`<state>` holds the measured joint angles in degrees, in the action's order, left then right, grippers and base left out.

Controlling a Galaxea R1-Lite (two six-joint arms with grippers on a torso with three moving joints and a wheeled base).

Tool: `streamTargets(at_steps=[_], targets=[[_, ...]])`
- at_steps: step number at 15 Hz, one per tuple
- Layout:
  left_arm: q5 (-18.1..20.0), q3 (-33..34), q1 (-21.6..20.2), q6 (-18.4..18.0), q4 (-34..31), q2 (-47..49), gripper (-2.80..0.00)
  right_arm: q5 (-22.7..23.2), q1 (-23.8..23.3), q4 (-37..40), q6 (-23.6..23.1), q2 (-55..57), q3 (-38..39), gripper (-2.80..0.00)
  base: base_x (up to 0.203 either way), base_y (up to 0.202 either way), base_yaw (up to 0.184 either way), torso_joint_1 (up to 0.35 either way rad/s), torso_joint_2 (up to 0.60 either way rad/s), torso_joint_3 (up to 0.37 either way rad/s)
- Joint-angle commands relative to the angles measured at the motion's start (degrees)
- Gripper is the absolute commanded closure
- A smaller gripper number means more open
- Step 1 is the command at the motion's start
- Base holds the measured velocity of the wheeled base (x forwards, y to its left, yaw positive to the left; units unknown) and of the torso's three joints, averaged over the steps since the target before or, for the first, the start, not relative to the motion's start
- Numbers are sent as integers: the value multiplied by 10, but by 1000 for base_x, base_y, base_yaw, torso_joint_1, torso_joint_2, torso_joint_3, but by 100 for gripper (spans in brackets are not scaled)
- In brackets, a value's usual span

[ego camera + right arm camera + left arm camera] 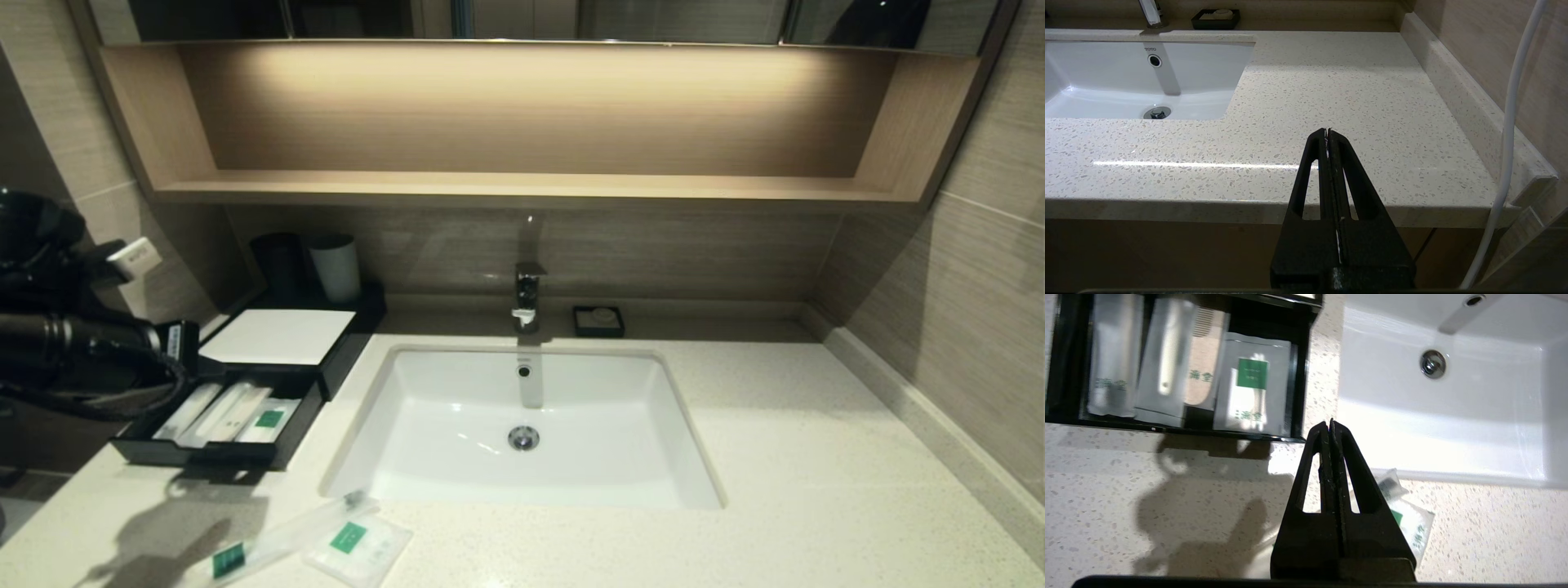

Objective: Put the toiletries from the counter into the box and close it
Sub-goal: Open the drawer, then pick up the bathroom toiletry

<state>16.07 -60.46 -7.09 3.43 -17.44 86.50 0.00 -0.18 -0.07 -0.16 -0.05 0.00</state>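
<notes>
**Overhead at the washbasin: two packets out, drawer open**

Still lying on the counter (816, 457), the two packets sit near its front edge, left of the sink's (522, 482) near corner. The long thin packet (277, 541) runs slantwise, and the flat squarish packet (357, 549) lies against its right side, the two touching or overlapping. Both are well apart from the box (277, 336), which stands at the counter's left end beside the sink rim. Its black drawer (214, 453) is pulled out toward me and holds several wrapped items side by side, filling most of its width.

My left claw (1329, 424) hangs above the counter between the drawer front and the two packets, fingers pressed together with nothing between them. Bare stone lies below it and to its left.

My right claw (1327, 131) hangs above the front edge of the counter's right half, fingers likewise closed on nothing. That whole stretch, from the sink rim to the raised wall strip, is open stone. A small dark dish (598, 321) sits at the back by the tap (526, 298).
</notes>
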Motion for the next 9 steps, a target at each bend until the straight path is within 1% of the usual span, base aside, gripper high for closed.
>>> streamTargets(at_steps=[1, 2, 5, 7, 8, 9], targets=[[14, 37, 39, -10, 0, -45, 0, 0, 0, 0, 0, 0, 1, 0, 0, 0, 0, 0, 0, 0], [24, 53, 51, -24, 2, -52, 0, 0, 0, 0, 0, 0, 1, 0, 0, 0, 0, 0, 0, 0], [33, 76, 57, -92, 4, -50, 0, 0, 0, 0, 0, 0, 1, 0, 0, 0, 0, 0, 0, 0], [35, 85, 57, -116, 4, -42, 0, 0, 0, 0, 0, 0, 1, 0, 0, 0, 0, 0, 0, 0], [42, 90, 58, -130, 4, -41, 0, 0, 0, 0, 0, 0, 1, 0, 0, 0, 0, 0, 0, 0], [58, 96, 58, -148, 4, -42, 0, 0, 0, 0, -1, 0, 1, 0, 0, 0, 0, 0, 0, 0]])
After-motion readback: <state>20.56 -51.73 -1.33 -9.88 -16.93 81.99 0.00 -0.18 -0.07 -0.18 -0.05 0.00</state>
